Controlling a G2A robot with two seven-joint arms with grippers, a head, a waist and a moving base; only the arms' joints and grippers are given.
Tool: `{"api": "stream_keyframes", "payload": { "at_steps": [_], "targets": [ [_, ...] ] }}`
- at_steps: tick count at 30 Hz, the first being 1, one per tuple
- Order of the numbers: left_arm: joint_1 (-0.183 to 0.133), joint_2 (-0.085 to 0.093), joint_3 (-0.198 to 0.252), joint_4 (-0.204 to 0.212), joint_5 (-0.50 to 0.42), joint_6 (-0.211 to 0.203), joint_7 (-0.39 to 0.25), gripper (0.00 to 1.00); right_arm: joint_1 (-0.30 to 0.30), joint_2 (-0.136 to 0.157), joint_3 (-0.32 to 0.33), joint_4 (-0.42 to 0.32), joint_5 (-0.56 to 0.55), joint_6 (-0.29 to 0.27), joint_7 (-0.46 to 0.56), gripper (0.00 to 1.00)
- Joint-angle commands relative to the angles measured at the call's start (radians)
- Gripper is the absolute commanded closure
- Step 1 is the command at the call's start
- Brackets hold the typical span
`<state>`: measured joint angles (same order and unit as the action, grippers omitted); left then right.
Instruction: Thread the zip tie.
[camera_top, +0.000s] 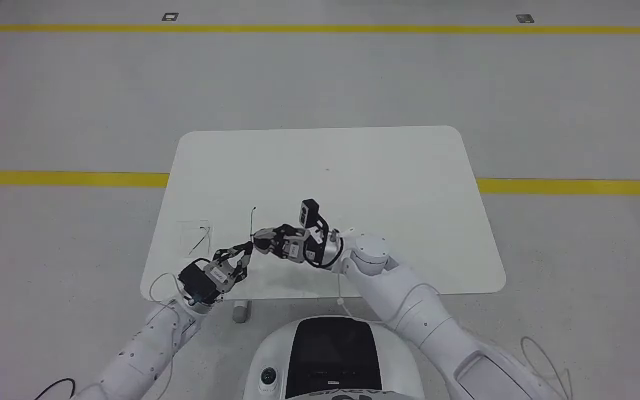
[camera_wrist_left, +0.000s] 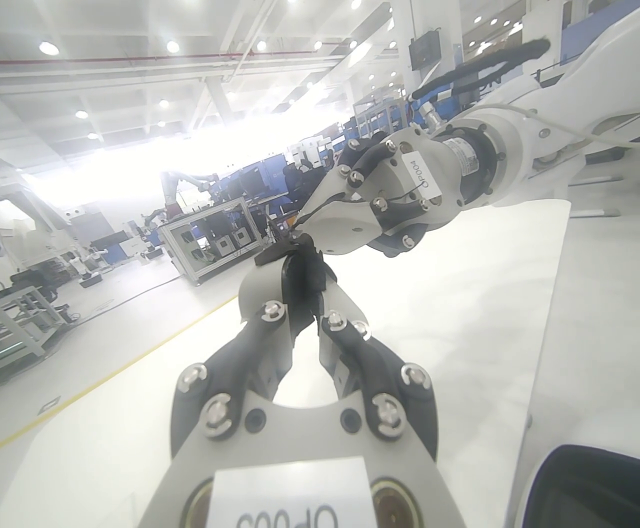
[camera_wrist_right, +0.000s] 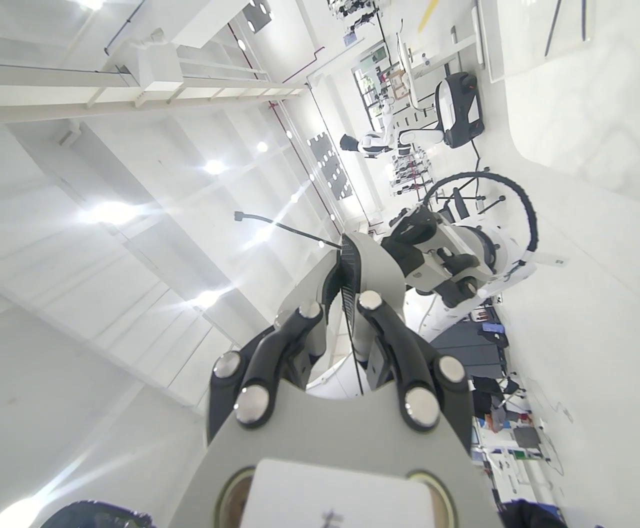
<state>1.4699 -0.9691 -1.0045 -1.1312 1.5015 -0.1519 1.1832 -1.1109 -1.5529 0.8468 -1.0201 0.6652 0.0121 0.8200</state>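
1. My right gripper (camera_wrist_right: 347, 255) is clamped on the zip tie (camera_wrist_right: 285, 227), and the tie's head end sticks out past the fingertips.
2. My left gripper (camera_wrist_left: 300, 265) is pressed closed, tip to tip with the right. Something dark sits between its fingers, but I cannot tell what.
3. Both hover over the table's (camera_top: 400, 180) near edge.

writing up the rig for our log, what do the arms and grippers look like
The left arm and right arm have white shells. The left gripper and right gripper each have a grey metal base plate, black links with silver pins, pale fingers with black pads, and a white label. A black braided cable sleeve runs along the right arm.
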Motion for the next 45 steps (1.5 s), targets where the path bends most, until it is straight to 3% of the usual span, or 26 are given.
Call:
{"api": "stream_keyframes", "payload": {
  "at_steps": [1, 45],
  "targets": [
    [0.000, 0.000, 0.000, 0.001, -0.001, -0.002, -0.002, 1.00, -0.002, 0.000, 0.003, -0.001, 0.002, -0.004, -0.002, 1.00],
    [0.002, -0.008, -0.004, 0.018, -0.010, -0.013, -0.003, 1.00, -0.051, 0.021, 0.059, -0.053, 0.008, -0.053, -0.030, 1.00]
  ]
}}
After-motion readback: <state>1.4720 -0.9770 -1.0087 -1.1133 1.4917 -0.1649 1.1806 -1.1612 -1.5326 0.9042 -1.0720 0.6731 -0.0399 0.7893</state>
